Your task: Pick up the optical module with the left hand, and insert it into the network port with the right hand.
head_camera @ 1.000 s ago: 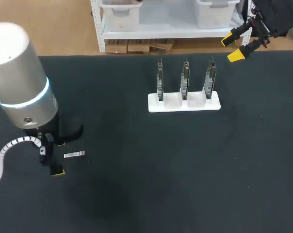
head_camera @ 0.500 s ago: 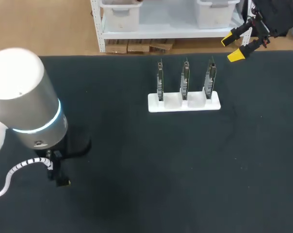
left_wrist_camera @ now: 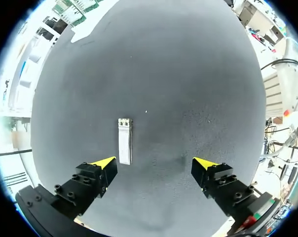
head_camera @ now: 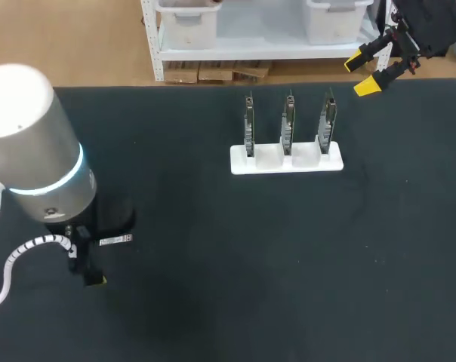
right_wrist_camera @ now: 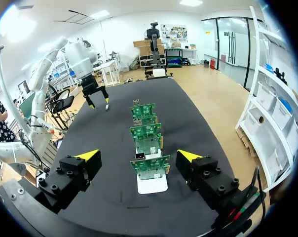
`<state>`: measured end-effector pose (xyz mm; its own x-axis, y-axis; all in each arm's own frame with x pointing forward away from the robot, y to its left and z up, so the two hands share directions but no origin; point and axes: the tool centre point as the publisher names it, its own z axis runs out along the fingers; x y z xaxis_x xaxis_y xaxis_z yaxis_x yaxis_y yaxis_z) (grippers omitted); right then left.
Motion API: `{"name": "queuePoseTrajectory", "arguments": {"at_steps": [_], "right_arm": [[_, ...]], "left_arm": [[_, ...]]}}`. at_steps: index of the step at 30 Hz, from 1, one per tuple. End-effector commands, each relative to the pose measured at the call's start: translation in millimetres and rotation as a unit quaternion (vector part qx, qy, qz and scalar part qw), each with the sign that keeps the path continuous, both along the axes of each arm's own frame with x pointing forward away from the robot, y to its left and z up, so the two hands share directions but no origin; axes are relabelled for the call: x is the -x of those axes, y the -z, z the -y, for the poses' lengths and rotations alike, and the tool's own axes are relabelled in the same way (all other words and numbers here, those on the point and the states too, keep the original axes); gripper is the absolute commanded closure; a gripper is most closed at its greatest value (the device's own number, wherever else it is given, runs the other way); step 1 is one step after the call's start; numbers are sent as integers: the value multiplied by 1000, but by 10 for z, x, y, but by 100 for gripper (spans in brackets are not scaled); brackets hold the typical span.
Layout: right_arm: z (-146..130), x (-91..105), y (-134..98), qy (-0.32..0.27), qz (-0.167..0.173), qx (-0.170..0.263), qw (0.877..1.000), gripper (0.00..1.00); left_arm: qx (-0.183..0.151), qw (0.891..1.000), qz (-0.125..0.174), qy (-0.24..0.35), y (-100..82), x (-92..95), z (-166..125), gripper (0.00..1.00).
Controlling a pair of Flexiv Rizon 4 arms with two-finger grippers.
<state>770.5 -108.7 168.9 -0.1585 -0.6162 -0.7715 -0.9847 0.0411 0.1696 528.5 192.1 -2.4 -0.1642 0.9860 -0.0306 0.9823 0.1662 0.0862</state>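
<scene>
The biggest risk is a misaligned descent over the bench (head_camera: 288, 264). The left arm (head_camera: 32, 151) points straight down, and its left end effector (left_wrist_camera: 155, 163) hangs low with its fingers spread wide and nothing between them. The optical module (left_wrist_camera: 124, 140) lies flat on the bench within the spread of the fingers, nearer one fingertip, not midway between the two. Lowering off line from here could set that finger on the module or shove it sideways. A thin, flat body like this may also skid or tip as the fingers close, and a skewed hold would spoil the handover.

The right arm sits high at the far side. Its right end effector (right_wrist_camera: 139, 155) is spread and empty, with the white rack (head_camera: 286, 160) of circuit boards (head_camera: 288, 121) ahead of and below it.
</scene>
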Motion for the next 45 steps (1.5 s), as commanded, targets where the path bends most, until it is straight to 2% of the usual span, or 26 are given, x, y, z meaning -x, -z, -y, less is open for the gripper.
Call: {"name": "queuePoseTrajectory", "arguments": {"at_steps": [1, 13, 45], "right_arm": [[0, 11, 1, 1, 1, 0, 1000, 0], [0, 11, 1, 1, 1, 0, 1000, 0], [0, 11, 1, 1, 1, 0, 1000, 0]], "left_arm": [[4, 1000, -21, 0, 53, -127, -23, 0], [3, 1000, -26, 1, 39, -204, -17, 0], [-1, 999, -39, 2, 162, -267, 35, 0]]}}
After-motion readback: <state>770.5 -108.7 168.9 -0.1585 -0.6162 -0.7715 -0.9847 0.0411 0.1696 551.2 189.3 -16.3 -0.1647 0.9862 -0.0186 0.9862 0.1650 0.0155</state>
